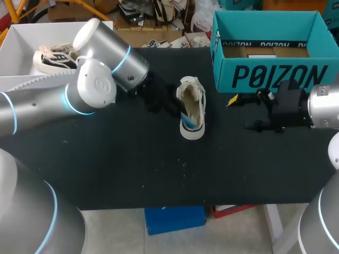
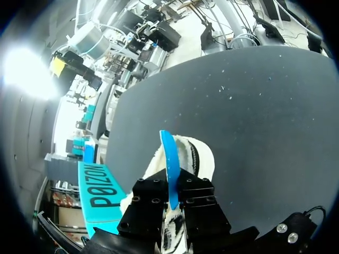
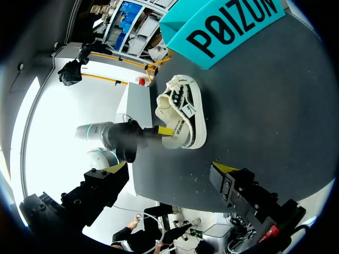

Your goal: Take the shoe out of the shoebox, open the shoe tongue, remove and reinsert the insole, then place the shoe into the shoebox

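A white sneaker lies on the black table, just in front and left of the teal shoebox. My left gripper is at the shoe's opening. In the left wrist view that gripper is shut on the blue insole, which stands up between the black fingers out of the shoe. My right gripper hangs open to the right of the shoe, in front of the box. From the right wrist, its gripper has nothing between the fingers, and the shoe and shoebox lie ahead.
A white open box holding another shoe stands at the back left, behind my left arm. The shoebox's open top faces up, with brown cardboard inside. Bare black table surface stretches in front of the shoe.
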